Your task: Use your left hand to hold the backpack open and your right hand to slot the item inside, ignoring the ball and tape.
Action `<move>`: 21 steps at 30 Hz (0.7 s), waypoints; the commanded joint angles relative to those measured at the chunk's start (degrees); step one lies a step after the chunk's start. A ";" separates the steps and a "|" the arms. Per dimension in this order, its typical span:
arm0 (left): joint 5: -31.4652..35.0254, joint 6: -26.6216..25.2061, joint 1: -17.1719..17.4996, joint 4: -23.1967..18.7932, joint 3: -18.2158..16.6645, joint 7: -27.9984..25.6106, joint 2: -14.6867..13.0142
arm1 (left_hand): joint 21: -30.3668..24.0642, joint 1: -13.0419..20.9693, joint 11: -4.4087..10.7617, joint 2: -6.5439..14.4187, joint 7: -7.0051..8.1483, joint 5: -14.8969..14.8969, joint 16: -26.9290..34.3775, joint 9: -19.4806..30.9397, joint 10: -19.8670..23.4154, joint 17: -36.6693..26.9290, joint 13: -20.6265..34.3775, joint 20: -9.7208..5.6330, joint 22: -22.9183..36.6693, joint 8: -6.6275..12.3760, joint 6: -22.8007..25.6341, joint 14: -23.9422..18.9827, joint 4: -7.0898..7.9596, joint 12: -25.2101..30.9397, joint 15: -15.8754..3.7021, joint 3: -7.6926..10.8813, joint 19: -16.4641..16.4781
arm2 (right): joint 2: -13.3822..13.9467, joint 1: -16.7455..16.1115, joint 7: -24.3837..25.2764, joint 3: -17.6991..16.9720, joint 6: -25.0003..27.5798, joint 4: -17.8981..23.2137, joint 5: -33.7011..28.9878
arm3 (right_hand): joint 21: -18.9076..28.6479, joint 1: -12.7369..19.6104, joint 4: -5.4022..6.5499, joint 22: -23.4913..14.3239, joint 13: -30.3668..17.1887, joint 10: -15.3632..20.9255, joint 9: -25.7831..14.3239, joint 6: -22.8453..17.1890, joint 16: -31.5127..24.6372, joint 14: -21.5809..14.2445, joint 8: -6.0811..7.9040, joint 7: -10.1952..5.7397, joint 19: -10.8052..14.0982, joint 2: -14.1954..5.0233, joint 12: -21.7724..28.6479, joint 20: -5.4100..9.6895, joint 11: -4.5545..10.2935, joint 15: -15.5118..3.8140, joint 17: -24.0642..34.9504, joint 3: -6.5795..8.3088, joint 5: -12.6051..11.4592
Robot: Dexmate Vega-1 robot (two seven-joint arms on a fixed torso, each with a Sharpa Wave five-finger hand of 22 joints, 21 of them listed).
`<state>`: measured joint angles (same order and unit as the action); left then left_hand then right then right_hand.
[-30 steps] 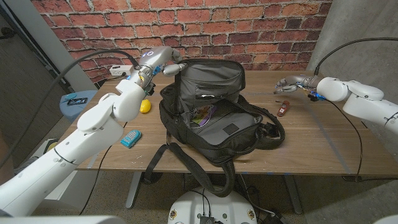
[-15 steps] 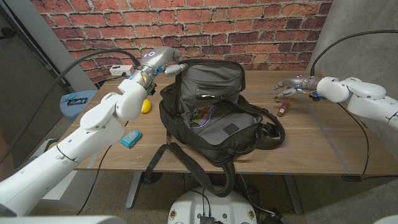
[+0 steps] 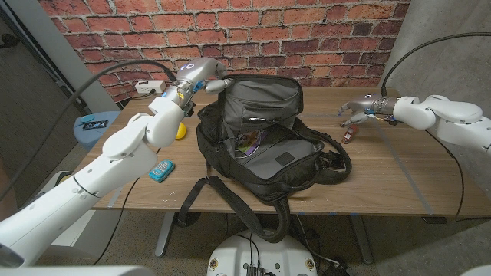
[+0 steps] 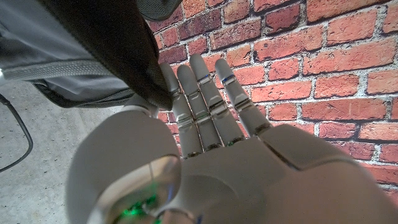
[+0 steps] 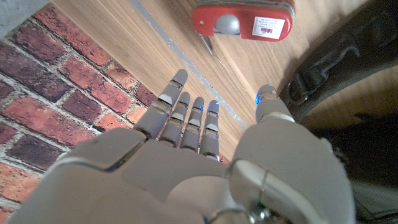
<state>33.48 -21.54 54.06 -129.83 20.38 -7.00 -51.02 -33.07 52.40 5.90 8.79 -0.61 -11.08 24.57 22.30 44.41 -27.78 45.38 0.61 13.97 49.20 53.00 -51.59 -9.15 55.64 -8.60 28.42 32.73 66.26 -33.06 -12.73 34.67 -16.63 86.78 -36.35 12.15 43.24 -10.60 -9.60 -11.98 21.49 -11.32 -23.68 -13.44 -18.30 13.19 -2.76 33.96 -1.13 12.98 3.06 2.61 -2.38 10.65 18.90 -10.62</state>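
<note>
Right hand (image 3: 354,108) now lower, over red item (image 3: 350,135); backpack (image 3: 265,142) open.

1. We take this for a lab or test room dressed as a set: a red brick wall (image 3: 307,38) backs the wooden table (image 3: 399,176).
2. Beside the brick we see plain grey panels (image 3: 453,38), like a backdrop's edge.
3. A white power strip (image 3: 147,87) lies on the table's far corner, and thick black cables (image 3: 430,54) trail to the arms.
4. The floor below is bare speckled concrete (image 3: 138,238).
</note>
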 commanded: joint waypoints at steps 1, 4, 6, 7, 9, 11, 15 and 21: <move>1.52 -2.16 -1.42 -0.51 2.13 1.34 0.29 | -0.41 0.62 -0.23 0.03 0.14 -0.46 -0.23 0.12 -0.10 -0.18 -0.02 0.08 0.29 0.57 -0.31 -0.24 0.13 0.49 0.03 0.47 -0.19 | -0.59 2.66 1.39 0.71 -8.39 -3.50 -5.70 | -0.34 1.63 -0.04 -0.14 -0.10 0.97 -0.20 -0.77 0.22 -0.67 0.43 -1.04 0.48 0.47 0.67 1.02 1.01 -4.20 0.02 0.22 0.16; 2.37 -3.23 -1.60 -0.94 2.71 1.65 0.48 | -0.50 0.57 -0.14 0.06 0.09 -0.45 -0.29 -0.01 -0.14 -0.22 -0.05 0.08 0.29 0.56 -0.29 -0.23 0.18 0.50 0.01 0.46 -0.26 | -1.01 3.92 2.93 1.48 -10.97 -5.26 -8.17 | -0.44 2.48 0.05 -0.14 -0.09 1.41 -0.21 -1.39 0.35 -0.65 0.55 -1.87 0.52 0.70 0.69 1.09 1.71 -4.37 0.05 0.29 0.13; 2.68 -3.88 -1.82 -1.13 3.07 2.02 0.69 | -0.58 0.58 -0.06 0.06 0.17 -0.45 -0.34 0.02 -0.18 -0.23 -0.08 0.08 0.29 0.58 -0.40 -0.23 0.18 0.49 0.02 0.48 -0.29 | -1.20 4.69 3.83 1.99 -12.23 -6.10 -9.95 | -0.50 3.23 0.10 -0.14 -0.08 1.95 -0.22 -2.02 0.42 -0.80 0.67 -2.45 0.62 1.06 0.76 1.19 2.33 -4.68 0.06 0.30 0.08; 3.02 -4.17 -2.00 -1.25 3.38 2.22 0.75 | -0.60 0.58 -0.07 0.07 0.14 -0.45 -0.36 0.00 -0.17 -0.24 -0.06 0.09 0.29 0.62 -0.32 -0.20 0.18 0.51 0.01 0.48 -0.30 | -1.34 5.05 4.47 2.20 -12.99 -6.71 -10.53 | -0.50 3.35 0.11 -0.14 -0.08 2.07 -0.23 -2.05 0.41 -0.86 0.66 -2.48 0.68 1.15 0.78 1.22 2.44 -4.79 0.06 0.28 0.07; 3.77 -4.76 -2.38 -1.44 3.96 2.60 0.88 | -0.70 0.63 -0.09 0.02 0.13 -0.43 -0.35 -0.02 -0.20 -0.34 -0.09 0.09 0.28 0.65 -0.37 -0.22 0.13 0.52 0.03 0.46 -0.33 | -1.65 5.77 5.49 2.59 -14.20 -7.90 -11.53 | -0.53 3.57 0.12 -0.14 -0.08 2.15 -0.23 -2.14 0.47 -0.83 0.65 -2.69 0.69 1.31 0.76 1.25 2.51 -4.88 0.07 0.25 0.05; 4.26 -5.30 -2.88 -1.58 4.49 3.25 1.05 | -0.78 0.58 -0.20 0.04 0.23 -0.43 -0.44 -0.09 -0.18 -0.32 -0.09 0.10 0.28 0.68 -0.34 -0.23 0.18 0.56 0.01 0.48 -0.40 | -2.04 6.67 6.19 3.07 -15.59 -9.34 -12.20 | -0.59 3.83 0.17 -0.14 -0.08 2.16 -0.24 -2.26 0.55 -0.76 0.64 -2.88 0.65 1.52 0.70 1.34 2.94 -4.90 0.07 0.20 0.04; 5.50 -6.15 -3.83 -1.80 5.58 4.10 1.50 | -0.93 0.60 -0.11 -0.02 0.25 -0.43 -0.53 -0.10 -0.26 -0.30 -0.08 0.07 0.27 0.74 -0.39 -0.33 0.14 0.58 -0.02 0.51 -0.42 | -2.46 8.69 7.05 4.31 -18.32 -11.65 -14.30 | -0.80 4.24 0.20 -0.14 -0.07 2.12 -0.24 -2.22 0.80 -0.37 0.52 -3.11 0.27 1.98 0.58 1.42 3.07 -5.03 0.07 0.08 0.01; 7.22 -7.68 -4.81 -2.17 7.02 5.66 2.26 | -1.14 0.64 -0.11 0.01 0.17 -0.41 -0.56 -0.31 -0.27 -0.44 -0.15 0.07 0.26 0.75 -0.37 -0.39 0.13 0.60 0.00 0.50 -0.53 | -2.93 11.50 10.22 6.07 -22.09 -15.26 -17.48 | -0.89 5.07 0.21 -0.14 -0.07 2.66 -0.26 -2.71 0.95 -0.34 0.56 -3.88 0.21 2.59 0.63 1.70 3.43 -5.67 0.06 -0.01 -0.14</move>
<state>37.82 -26.56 51.01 -131.26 24.92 -3.76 -49.87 -33.72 52.39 5.90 8.78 -0.30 -11.25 24.15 22.05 44.41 -28.04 45.10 0.83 13.97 49.70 52.70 -51.59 -9.15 56.01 -8.59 28.42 32.52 64.38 -26.13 -6.81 38.01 -31.92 77.47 -48.33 11.43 47.36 -10.59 -9.61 -11.98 23.85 -11.32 -25.86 -12.62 -18.87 13.64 -6.04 34.26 1.33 13.44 3.37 5.39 -2.35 10.66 18.90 -10.62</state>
